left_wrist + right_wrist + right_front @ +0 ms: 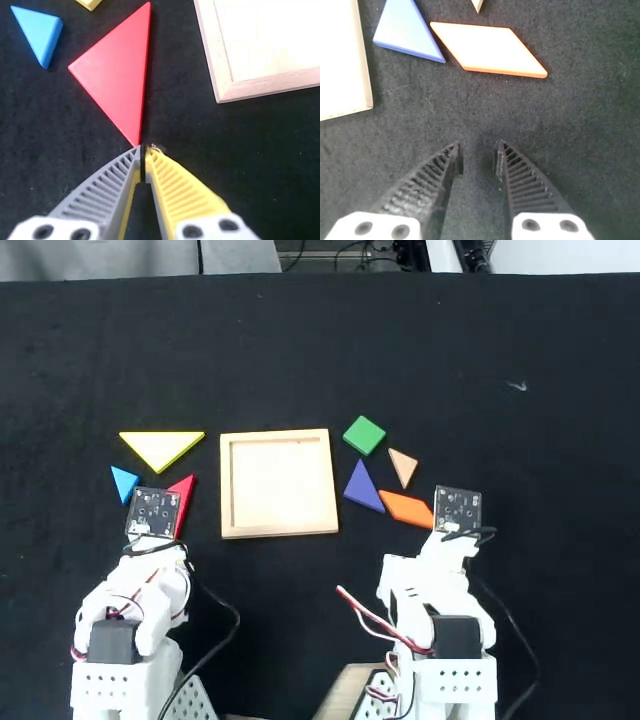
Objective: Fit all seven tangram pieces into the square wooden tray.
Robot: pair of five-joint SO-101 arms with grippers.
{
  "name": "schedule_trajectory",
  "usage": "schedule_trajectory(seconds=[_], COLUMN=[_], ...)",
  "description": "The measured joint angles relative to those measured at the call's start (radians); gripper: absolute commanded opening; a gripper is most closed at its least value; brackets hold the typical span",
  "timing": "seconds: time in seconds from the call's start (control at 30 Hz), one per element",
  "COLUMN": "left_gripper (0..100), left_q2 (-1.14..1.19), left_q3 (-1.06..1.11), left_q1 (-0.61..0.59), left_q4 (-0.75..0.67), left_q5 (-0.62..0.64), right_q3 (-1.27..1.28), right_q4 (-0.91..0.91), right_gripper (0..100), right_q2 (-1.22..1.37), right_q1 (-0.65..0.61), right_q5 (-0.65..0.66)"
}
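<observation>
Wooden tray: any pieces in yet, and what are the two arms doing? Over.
Left gripper fingers shut, empty, at tip of red triangle. Right gripper fingers open, short of orange parallelogram. All seven pieces lie outside tray; nothing blocks it.

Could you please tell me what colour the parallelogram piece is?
The parallelogram piece is orange, shown best in the right wrist view.

Open black cloth (300, 350) beyond the wooden tray (279, 531), its floor open from above, red triangle (185, 486), blue triangle (123, 482), yellow triangle (162, 447) crowding its left side, green square (364, 435), tan triangle (403, 466), purple triangle (362, 488), orange parallelogram (406, 508) crowding its right
</observation>
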Motion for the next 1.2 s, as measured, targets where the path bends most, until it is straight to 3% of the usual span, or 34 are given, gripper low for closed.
schedule_trajectory(seconds=[0.13,0.23,0.33,0.43,0.53,0.77,1.0,1.2], left_gripper=[3,3,10,12,12,12,12,12], left_q2=[-0.002,-0.003,-0.006,-0.006,-0.006,-0.006,0.127,0.470], left_q3=[-0.198,-0.476,-0.669,-0.689,-0.690,-0.692,-0.723,-0.976], left_q1=[-0.086,-0.173,-0.186,-0.183,-0.221,-0.275,-0.278,-0.264], left_q4=[0.002,0.031,0.051,0.100,0.110,-0.115,-0.132,-0.054], left_q5=[0.003,0.002,-0.048,-0.192,-0.242,-0.241,-0.186,-0.160], right_q3=[0.000,0.000,0.000,0.000,0.000,0.000,0.000,-0.097], right_q4=[-0.057,-0.226,-0.422,-0.539,-0.585,-0.654,-0.669,-0.582], right_gripper=[12.3,12.4,12.4,12.5,12.5,12.4,12.3,12.3], right_q2=[0.000,0.000,0.000,0.000,0.000,0.000,0.000,0.000], right_q1=[0.000,0.000,0.000,0.000,0.002,0.114,0.133,0.044], right_q5=[0.000,0.000,0.000,0.000,0.000,0.218,0.307,0.339])
